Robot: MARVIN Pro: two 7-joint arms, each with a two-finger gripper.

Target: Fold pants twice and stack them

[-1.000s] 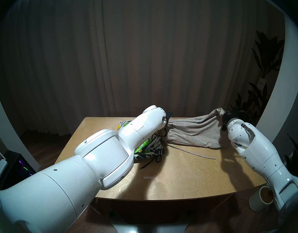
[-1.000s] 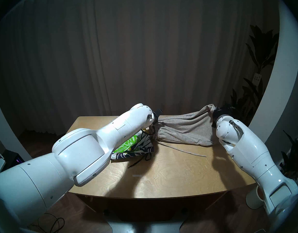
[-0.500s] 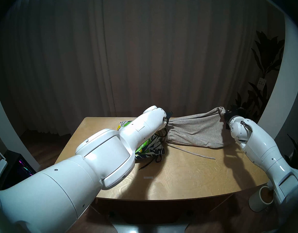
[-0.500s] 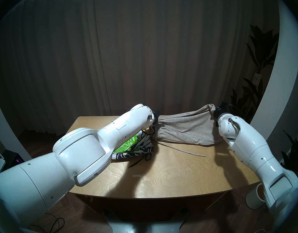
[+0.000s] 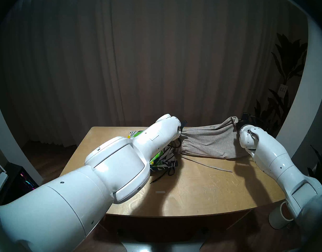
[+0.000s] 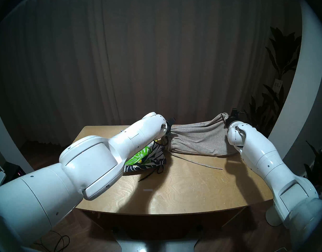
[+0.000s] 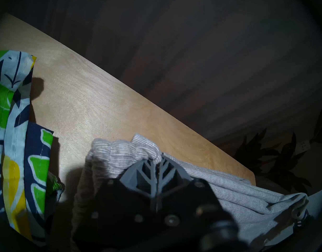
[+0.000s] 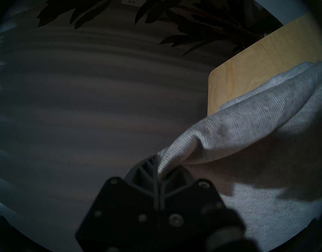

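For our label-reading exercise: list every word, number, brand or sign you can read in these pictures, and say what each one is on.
No text can be read.
White tag on the plant: dark printed marks, too small and blurred to read.
Green leaf of the leaf-print shorts: small white marks, not clearly letters.
Pale strip on the table: no writing visible.

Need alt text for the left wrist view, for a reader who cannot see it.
The left gripper is shut on the gathered waistband of the light-grey knit shorts, which stretch away to the right above a wooden table. The leaf-print shorts lie on the table at the left edge; a dark curtain hangs behind.
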